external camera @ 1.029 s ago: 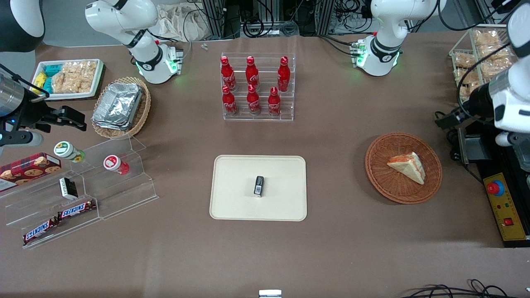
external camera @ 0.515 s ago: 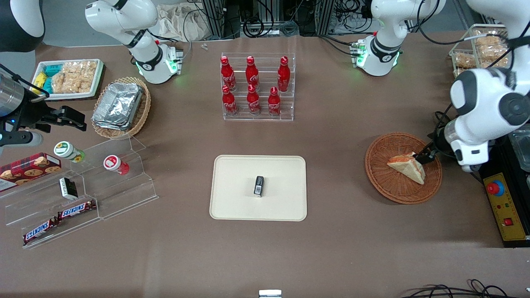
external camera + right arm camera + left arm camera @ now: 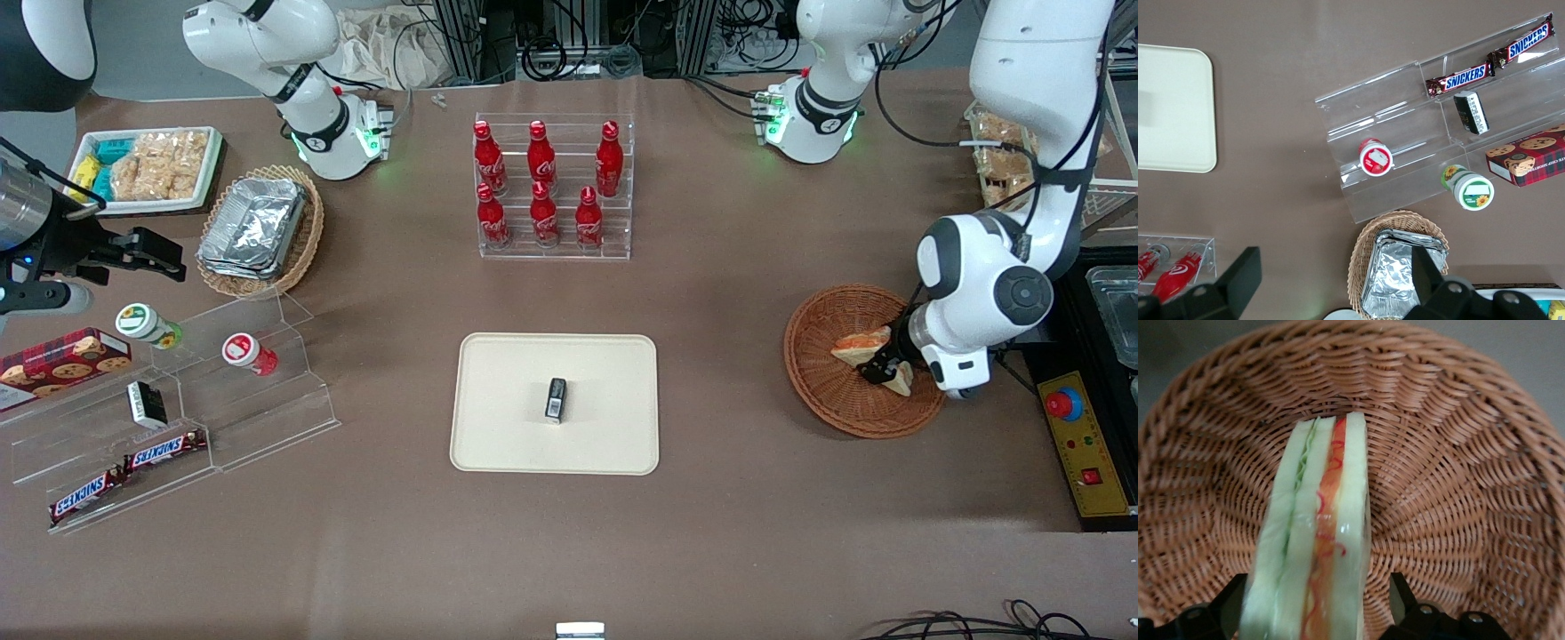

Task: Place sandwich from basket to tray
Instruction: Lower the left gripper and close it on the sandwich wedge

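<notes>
The brown surface carries everything, and the landmark here is the round reddish-brown basket, which sits toward the working arm's end of it. The cream tray lies flat on the surface well apart from the basket, toward the parked arm's end, with a small dark package resting near its middle. Farther from the front camera than the basket, and off toward the tray's side, stands a clear rack of red bottles. Inside the basket lies the sandwich, a white-bread wedge with red, orange and green filling showing along its cut edge; in the front view part of it is covered by the arm. The gripper is down inside the basket at the sandwich. In the left wrist view its dark fingers stand one on each side of the wedge, spread about as wide as the bread is thick, with a narrow strip of wicker showing between one finger and the bread; whether the other touches it cannot be told
</notes>
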Available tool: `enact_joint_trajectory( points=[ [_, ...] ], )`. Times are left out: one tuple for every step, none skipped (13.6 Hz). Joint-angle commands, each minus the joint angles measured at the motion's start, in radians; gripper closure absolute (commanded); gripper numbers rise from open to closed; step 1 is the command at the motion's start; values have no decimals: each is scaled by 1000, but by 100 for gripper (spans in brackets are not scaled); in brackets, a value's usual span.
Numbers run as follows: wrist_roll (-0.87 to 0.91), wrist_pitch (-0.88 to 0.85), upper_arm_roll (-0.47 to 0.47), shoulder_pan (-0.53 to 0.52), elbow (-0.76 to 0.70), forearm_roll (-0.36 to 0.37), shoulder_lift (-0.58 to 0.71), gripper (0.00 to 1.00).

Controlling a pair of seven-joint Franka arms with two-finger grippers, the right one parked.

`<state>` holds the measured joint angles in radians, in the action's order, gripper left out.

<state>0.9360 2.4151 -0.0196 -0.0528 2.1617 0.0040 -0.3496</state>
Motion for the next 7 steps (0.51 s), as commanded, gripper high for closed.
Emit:
enact_joint_trajectory(
  points=[
    [40, 26, -3, -7, 18, 7, 17, 100],
    [37, 15, -3, -9, 18, 8, 35, 100],
    [34, -28, -3, -9, 15, 8, 67, 100],
    [23, -97, -5, -7, 6, 10, 102, 100],
    [20, -169, -9, -1, -18, 17, 144, 100],
    [15, -264, -17, 5, -57, 19, 179, 100],
    [-5, -366, -41, 19, -121, 17, 205, 100]
  ],
)
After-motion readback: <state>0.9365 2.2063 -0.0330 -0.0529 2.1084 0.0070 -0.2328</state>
